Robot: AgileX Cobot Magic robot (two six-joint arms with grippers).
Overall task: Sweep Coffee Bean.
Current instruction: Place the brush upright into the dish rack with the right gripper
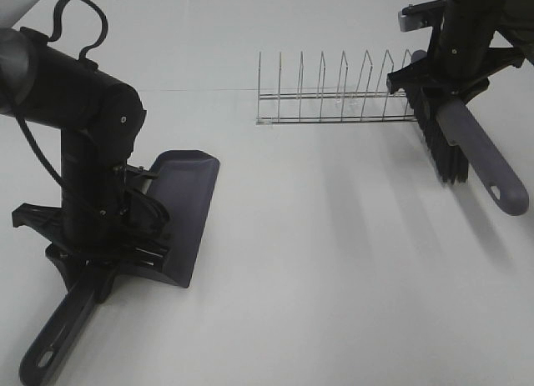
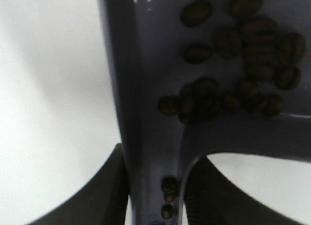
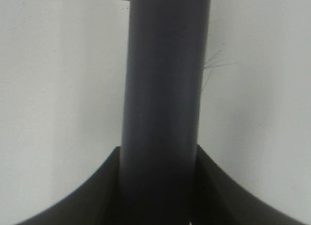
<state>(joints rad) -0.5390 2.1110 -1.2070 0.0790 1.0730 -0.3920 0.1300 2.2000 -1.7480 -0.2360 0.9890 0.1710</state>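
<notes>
The dark grey dustpan (image 1: 190, 207) is at the left of the table, its handle (image 1: 52, 344) pointing to the front edge. My left gripper (image 1: 104, 265) is shut on that handle, with its fingers (image 2: 104, 196) on either side of it. Several coffee beans (image 2: 243, 69) lie heaped inside the dustpan (image 2: 146, 64) by its rear wall, and a few beans (image 2: 168, 186) sit in the handle's groove. No beans show in the exterior view. My right gripper (image 1: 442, 98) at the far right is shut on the brush handle (image 3: 163, 98). The black bristles (image 1: 442, 148) point down at the table.
A wire dish rack (image 1: 334, 90) stands at the back middle, its right end close to the brush. White table (image 1: 334, 253) stretches between the dustpan and the brush.
</notes>
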